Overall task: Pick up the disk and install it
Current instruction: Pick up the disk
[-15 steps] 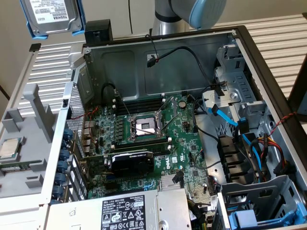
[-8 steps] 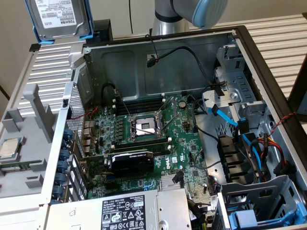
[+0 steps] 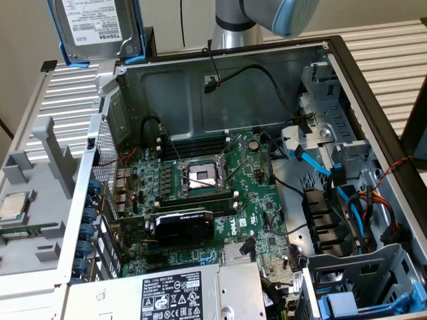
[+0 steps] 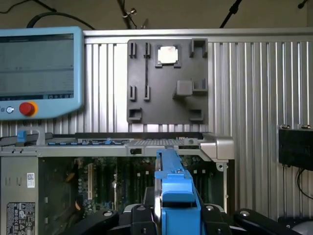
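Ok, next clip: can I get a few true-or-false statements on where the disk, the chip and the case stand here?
1. The pincer grips the disk by its blue carrier. True.
2. The disk is seated inside the computer case. False: it is held up above the case's rim.
3. The processor chip sits in the motherboard socket. False: it lies on the grey tray outside the case.
4. The disk's label reads TOSHIBA. True.

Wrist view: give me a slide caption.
Gripper holding the disk edge-on over the open computer case.
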You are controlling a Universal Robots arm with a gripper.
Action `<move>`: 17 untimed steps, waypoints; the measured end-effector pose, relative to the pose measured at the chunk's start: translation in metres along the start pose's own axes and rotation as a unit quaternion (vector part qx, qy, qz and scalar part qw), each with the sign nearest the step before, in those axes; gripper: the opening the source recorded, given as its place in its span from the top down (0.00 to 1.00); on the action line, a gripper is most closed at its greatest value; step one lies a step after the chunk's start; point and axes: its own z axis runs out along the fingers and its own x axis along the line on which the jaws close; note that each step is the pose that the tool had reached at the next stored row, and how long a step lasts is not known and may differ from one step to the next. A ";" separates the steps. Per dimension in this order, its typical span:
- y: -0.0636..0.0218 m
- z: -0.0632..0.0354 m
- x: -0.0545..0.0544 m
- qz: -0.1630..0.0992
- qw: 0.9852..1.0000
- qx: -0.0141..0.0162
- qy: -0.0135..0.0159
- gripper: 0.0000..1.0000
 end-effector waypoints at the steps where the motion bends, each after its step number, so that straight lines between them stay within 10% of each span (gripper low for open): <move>1: -0.0040 -0.0003 0.002 0.000 1.000 0.000 0.000 0.63; 17: -0.0688 -0.0040 0.025 0.000 1.000 -0.011 0.000 0.63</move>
